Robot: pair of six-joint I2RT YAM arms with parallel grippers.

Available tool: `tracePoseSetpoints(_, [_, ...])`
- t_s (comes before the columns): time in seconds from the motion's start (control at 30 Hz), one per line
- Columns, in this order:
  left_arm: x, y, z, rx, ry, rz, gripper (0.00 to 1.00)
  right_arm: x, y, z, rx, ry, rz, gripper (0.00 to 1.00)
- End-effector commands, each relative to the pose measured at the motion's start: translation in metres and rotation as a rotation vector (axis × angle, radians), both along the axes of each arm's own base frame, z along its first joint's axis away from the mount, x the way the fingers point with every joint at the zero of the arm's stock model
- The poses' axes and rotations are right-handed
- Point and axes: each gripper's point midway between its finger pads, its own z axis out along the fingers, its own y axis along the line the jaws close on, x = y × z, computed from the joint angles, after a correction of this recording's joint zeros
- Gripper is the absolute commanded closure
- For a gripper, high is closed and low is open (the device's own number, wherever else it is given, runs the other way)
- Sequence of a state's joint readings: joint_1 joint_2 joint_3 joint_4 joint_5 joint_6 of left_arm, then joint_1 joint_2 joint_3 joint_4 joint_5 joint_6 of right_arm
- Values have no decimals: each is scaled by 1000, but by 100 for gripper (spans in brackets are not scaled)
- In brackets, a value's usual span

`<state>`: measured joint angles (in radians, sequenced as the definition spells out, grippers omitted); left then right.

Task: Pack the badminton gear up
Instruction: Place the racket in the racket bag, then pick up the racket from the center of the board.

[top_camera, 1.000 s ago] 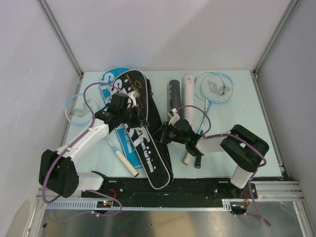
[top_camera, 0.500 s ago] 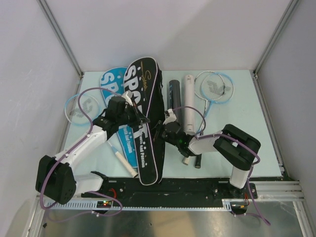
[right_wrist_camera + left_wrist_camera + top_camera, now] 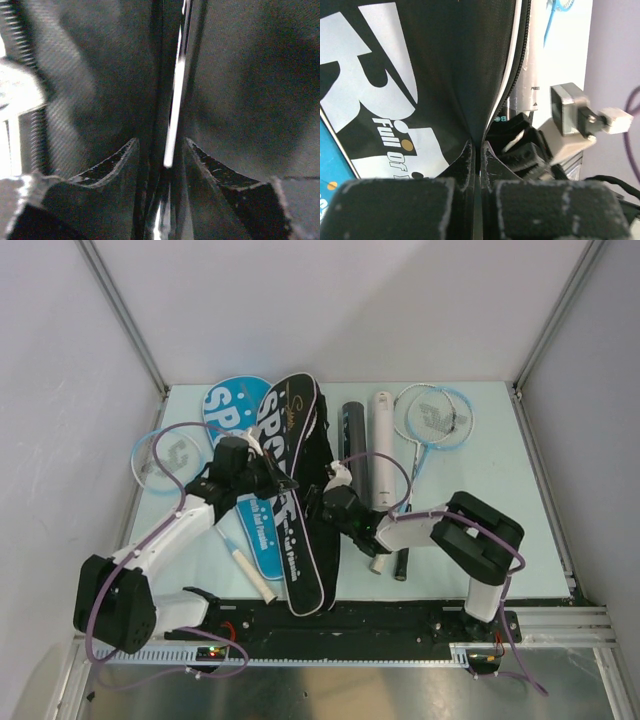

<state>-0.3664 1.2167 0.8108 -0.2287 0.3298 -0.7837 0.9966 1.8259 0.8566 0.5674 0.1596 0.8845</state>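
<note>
Between the pressed-together fingers of the left gripper sits the edge of one black "SPORT" racket cover, lying near-to-far, wide end far. The right gripper is not gripping. Around: one blue cover, black tube, white tube, three thin-framed rackets.

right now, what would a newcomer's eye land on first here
The long black cover with white SPORT lettering, running near to far just left of centre in the overhead view, draws the eye first. The left tool is shut on its edge, while the right tool sits at its other side, fingers apart around a thin shiny strip. Just right of them a black tube and a white tube lie side by side.
</note>
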Motion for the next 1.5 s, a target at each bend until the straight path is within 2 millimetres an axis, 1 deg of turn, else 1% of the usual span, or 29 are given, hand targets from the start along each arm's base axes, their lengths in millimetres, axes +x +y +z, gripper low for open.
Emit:
tracePoseSetpoints(0.0, [20,3,18,-16,-70,-14,100,-3,-6,45,-35,-84,71,52])
tracePoseSetpoints(0.1, [29,6,14,-1,-68,-20,100,-11,-21,57,-80,-81,119,45])
tracePoseSetpoints(0.13, [31,6,12,3,-67,-23,100,-14,-28,59,-99,-70,131,43])
tracePoseSetpoints(0.17, [33,6,12,4,-65,-29,100,-15,-35,66,-103,-73,134,42])
tracePoseSetpoints(0.2, [34,5,11,5,-62,-32,100,-17,-43,67,-118,-64,138,41])
tracePoseSetpoints(0.23, [35,5,10,4,-60,-35,100,-16,-52,74,-119,-65,130,41])
tracePoseSetpoints(0.27, [35,4,9,5,-59,-38,100,-16,-62,80,-121,-61,119,41])
tracePoseSetpoints(0.33, [35,5,7,10,-57,-42,100,-11,-86,84,-136,-42,79,41])
tracePoseSetpoints(0.43, [34,6,5,13,-56,-47,100,-1,-129,83,-173,-6,-16,41])
tracePoseSetpoints(0.47, [34,7,5,11,-53,-46,100,1,-144,79,-185,9,-49,41])
tracePoseSetpoints(0.5, [33,7,5,6,-46,-48,100,8,-160,77,-192,24,-94,42])
tracePoseSetpoints(0.6, [31,5,7,-24,-31,-70,100,22,-212,58,-241,82,-218,43])
tracePoseSetpoints(0.67, [28,4,9,-40,-23,-81,100,26,-236,44,-261,123,-249,44])
tracePoseSetpoints(0.73, [25,3,12,-52,-18,-92,100,27,-254,32,-283,157,-260,45])
tracePoseSetpoints(0.83, [20,2,13,-61,-10,-103,100,24,-272,18,-321,203,-276,45])
tracePoseSetpoints(0.93, [15,4,12,-58,-7,-107,100,27,-286,11,-336,220,-308,46])
tracePoseSetpoints(1.17, [14,3,19,-66,-22,-111,100,61,-311,-3,-337,238,-410,49])
tracePoseSetpoints(1.3, [14,4,22,-67,-35,-109,100,80,-315,-7,-350,233,-430,52])
tracePoseSetpoints(1.37, [13,4,21,-66,-31,-108,100,90,-320,-8,-354,225,-454,54])
tracePoseSetpoints(1.4, [13,4,20,-65,-28,-106,100,97,-320,-6,-346,218,-460,55])
tracePoseSetpoints(1.47, [13,4,18,-66,-22,-107,100,107,-319,-10,-329,229,-465,56])
